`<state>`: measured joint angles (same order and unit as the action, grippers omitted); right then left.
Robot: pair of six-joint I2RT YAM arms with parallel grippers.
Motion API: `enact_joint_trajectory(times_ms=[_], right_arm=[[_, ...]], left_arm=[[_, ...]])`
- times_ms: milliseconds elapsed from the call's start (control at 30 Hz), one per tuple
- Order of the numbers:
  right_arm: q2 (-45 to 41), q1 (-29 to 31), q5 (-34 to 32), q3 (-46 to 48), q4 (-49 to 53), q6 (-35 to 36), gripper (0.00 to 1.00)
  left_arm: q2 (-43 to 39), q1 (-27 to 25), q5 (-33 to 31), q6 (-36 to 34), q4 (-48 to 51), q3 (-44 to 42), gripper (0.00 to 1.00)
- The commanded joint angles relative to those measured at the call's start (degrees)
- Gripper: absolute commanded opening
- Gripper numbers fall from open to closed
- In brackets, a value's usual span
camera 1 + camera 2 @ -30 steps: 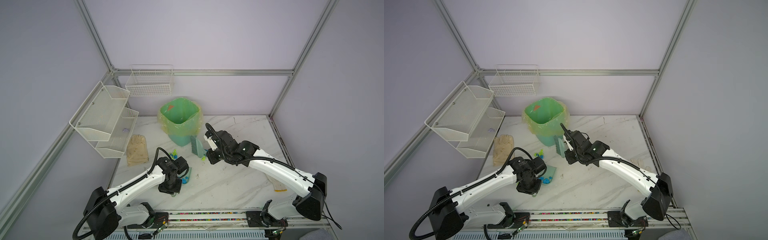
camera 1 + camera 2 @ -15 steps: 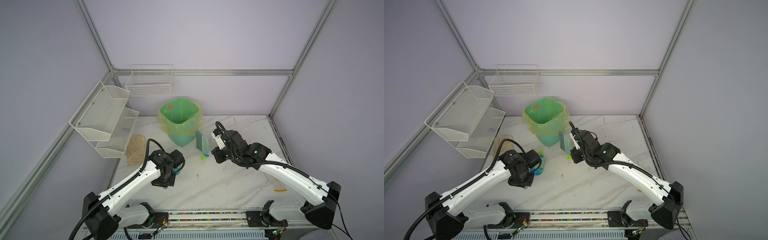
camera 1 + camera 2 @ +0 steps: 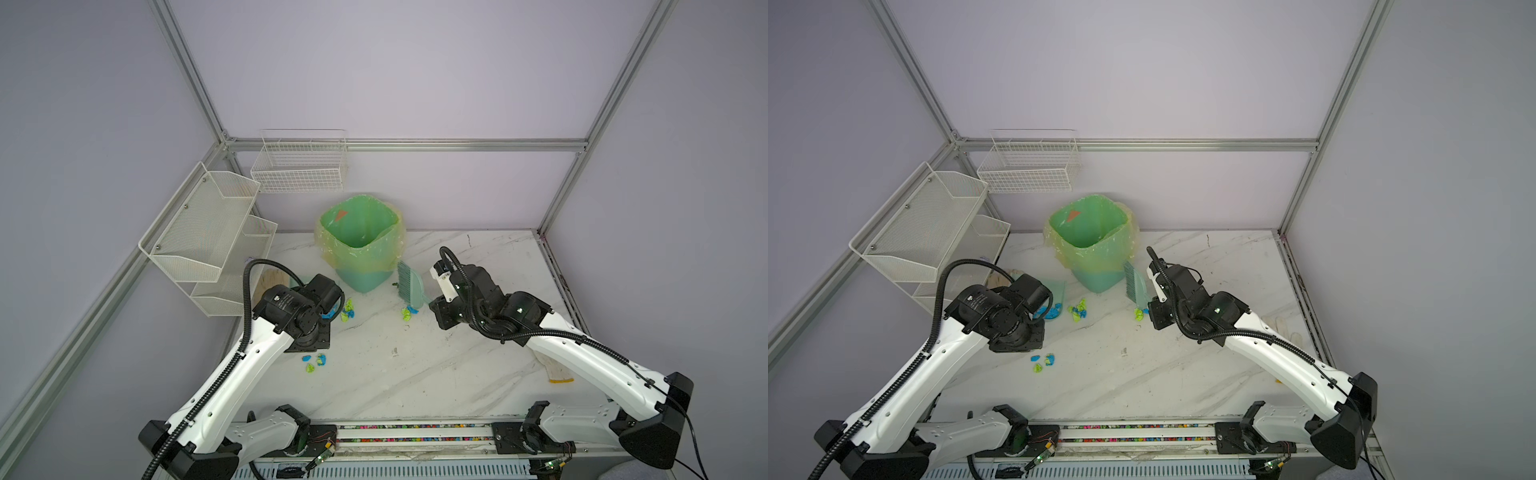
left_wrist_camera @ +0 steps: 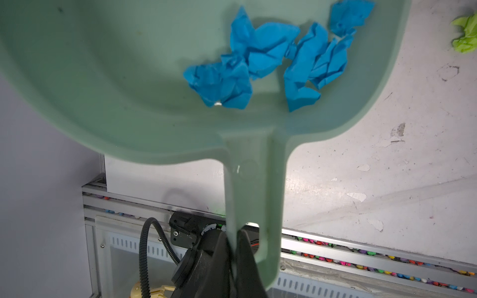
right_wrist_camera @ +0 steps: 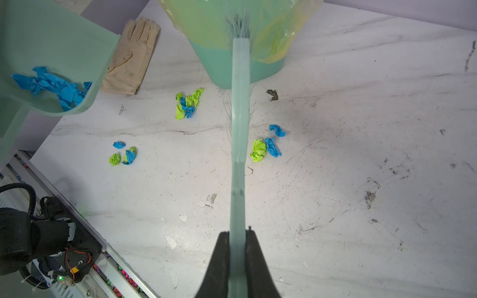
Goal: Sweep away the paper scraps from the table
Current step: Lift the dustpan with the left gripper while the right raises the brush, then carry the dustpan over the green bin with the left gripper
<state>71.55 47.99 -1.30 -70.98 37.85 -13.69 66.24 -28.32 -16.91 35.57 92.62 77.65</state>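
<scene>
**Sweep partly done: blue wads in the pan, three clusters left**

On the white marble-veined table (image 5: 361,129), the left gripper (image 4: 233,240) is clamped on the handle of a pale green plastic dustpan (image 4: 116,90) near the left edge. Several crumpled blue paper scraps (image 4: 258,59) lie inside it. The right gripper (image 5: 237,237) grips the flat handle of a matching green brush (image 5: 240,129), whose bristles sit by the green-lined teal bin (image 3: 357,257) at the back edge. Blue and lime wads remain on the table: one cluster (image 5: 188,103) before the bin, a second cluster (image 5: 122,154) toward the front-left corner, and a third cluster (image 5: 267,144) just beside the brush. Roughly half looks gathered, and the pan is not yet emptied.
</scene>
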Motion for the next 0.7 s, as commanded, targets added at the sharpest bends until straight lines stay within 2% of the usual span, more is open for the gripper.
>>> enact_joint_trajectory(times_ms=[0,233,467,667], right_arm=[[-1.91,-0.47,-1.19,0.66,-1.99,0.07,0.00],[-2.66,-0.70,-0.71,1.83,-2.64,-0.54,0.00],[-1.70,-0.97,0.45,2.19,-4.23,-0.90,0.00],[-0.49,-1.06,1.30,1.42,-5.19,-1.29,0.00]], left_arm=[[1.41,1.57,-3.25,-2.90,5.93,6.39,0.00],[6.12,5.90,-8.89,-5.89,5.91,15.12,0.00],[11.90,11.44,-14.82,-10.62,5.82,28.17,0.00],[19.05,12.24,-20.13,-13.72,3.58,34.73,0.00]])
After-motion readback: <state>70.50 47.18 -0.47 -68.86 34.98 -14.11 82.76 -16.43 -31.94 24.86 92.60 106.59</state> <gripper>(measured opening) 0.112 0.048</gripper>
